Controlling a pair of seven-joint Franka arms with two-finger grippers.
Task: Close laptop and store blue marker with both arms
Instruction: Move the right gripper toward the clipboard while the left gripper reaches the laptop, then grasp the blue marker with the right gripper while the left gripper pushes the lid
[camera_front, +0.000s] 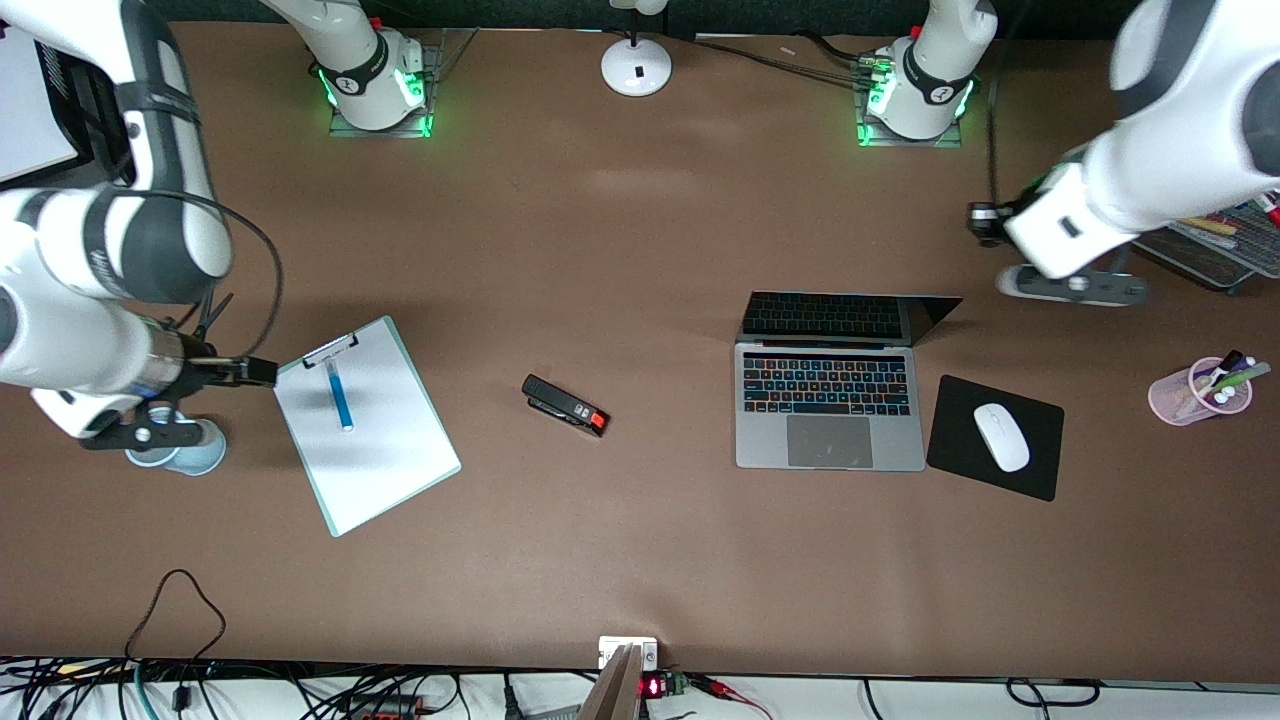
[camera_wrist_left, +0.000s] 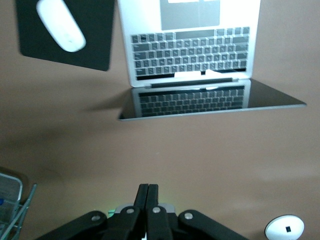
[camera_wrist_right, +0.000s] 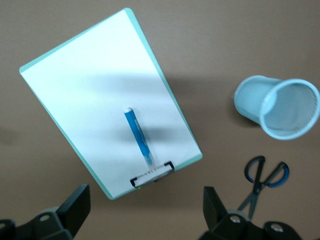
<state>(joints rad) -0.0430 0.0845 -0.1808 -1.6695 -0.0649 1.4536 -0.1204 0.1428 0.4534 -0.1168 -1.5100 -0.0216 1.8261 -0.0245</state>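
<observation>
The laptop (camera_front: 828, 400) lies open on the table with its keyboard lit and its screen (camera_wrist_left: 200, 100) leaning well back. The blue marker (camera_front: 340, 395) rests on a white clipboard (camera_front: 365, 425) toward the right arm's end of the table. My left gripper (camera_wrist_left: 148, 187) is shut on nothing. It hangs over bare table beside the laptop's lid, toward the left arm's end (camera_front: 1072, 286). My right gripper (camera_wrist_right: 145, 200) is open and empty over the table by the clipboard's clip end (camera_front: 140, 435). The marker (camera_wrist_right: 137, 137) lies a short way off its fingers.
A black stapler (camera_front: 565, 405) lies between clipboard and laptop. A white mouse (camera_front: 1001, 436) sits on a black mouse pad (camera_front: 1040, 470) beside the laptop. A pink pen cup (camera_front: 1195, 392) and wire tray (camera_front: 1225, 245) stand at the left arm's end. A light-blue mesh cup (camera_wrist_right: 280, 106) and scissors (camera_wrist_right: 262, 177) are by the right gripper.
</observation>
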